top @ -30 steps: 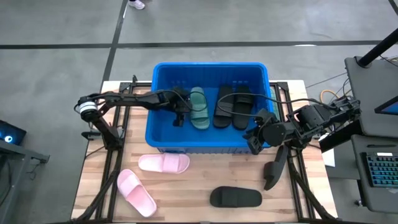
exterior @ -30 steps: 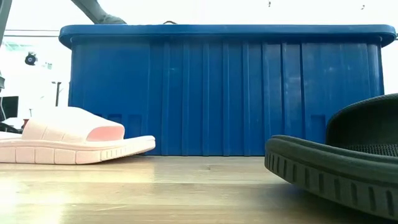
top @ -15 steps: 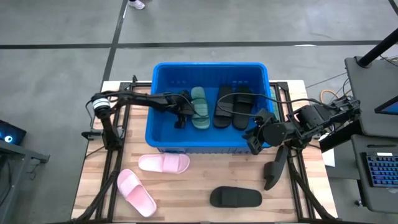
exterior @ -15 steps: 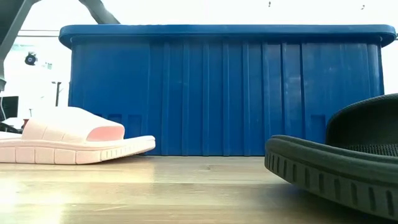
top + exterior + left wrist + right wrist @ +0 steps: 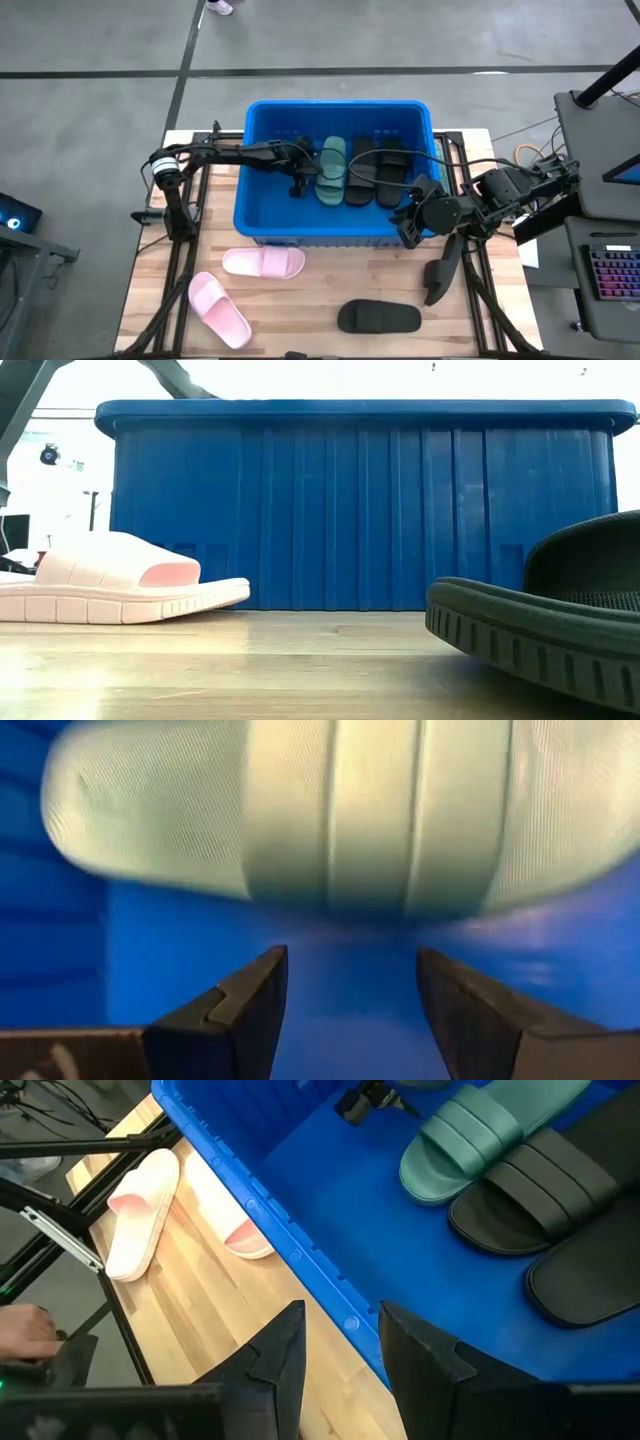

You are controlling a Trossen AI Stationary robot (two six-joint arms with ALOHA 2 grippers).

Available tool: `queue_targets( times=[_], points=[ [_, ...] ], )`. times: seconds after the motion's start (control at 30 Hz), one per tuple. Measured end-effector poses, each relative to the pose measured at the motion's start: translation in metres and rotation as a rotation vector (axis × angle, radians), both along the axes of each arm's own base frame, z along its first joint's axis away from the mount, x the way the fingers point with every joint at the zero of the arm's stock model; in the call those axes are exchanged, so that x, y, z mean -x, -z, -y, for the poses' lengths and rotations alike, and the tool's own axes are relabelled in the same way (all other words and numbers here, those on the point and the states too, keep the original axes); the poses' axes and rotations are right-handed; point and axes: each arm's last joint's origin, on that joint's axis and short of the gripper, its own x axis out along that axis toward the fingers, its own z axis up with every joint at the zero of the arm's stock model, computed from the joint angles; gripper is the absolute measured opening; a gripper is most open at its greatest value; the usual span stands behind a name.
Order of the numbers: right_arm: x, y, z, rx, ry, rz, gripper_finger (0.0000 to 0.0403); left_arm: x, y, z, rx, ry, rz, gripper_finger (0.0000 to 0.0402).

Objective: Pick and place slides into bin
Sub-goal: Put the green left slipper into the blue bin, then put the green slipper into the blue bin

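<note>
The blue bin [image 5: 262, 215] stands at the table's far middle. On its floor lie a sage green slide [image 5: 332, 170] and two black slides [image 5: 358, 170] [image 5: 391, 170], side by side. My left gripper [image 5: 298, 178] is open inside the bin, just left of the green slide [image 5: 330, 820], with a strip of blue floor between its fingertips and the slide. My right gripper [image 5: 408, 226] is open and empty at the bin's near right corner [image 5: 340, 1342]. Two pink slides [image 5: 263, 262] [image 5: 219, 310] and two black slides [image 5: 378, 317] lie on the table.
The pink slides lie near left of the bin and one black slide near the middle front edge; both show in the low view [image 5: 110, 590] [image 5: 550, 635] before the bin wall [image 5: 360, 510]. Bare wood lies between them. The bin's left half has bare floor.
My left gripper has gone toward the table's right inside the bin. The green slide has shifted right along the bin floor and now lies against the nearer black slide. My right arm has kept still.
</note>
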Motion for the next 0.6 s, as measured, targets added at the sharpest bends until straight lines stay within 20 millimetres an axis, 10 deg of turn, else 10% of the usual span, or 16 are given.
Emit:
queue_targets(
  times=[0.3,0.6],
  points=[
    [0.0,0.0,0.001,0.029,0.002,0.004,0.0118,0.012,0.001,0.002,0.017,-0.112,-0.103,0.0205],
    [0.017,0.004,-0.001,0.138,0.097,-0.044,0.011,0.035,-0.076,0.017,-0.037,-0.151,0.092,0.0205]
  ],
)
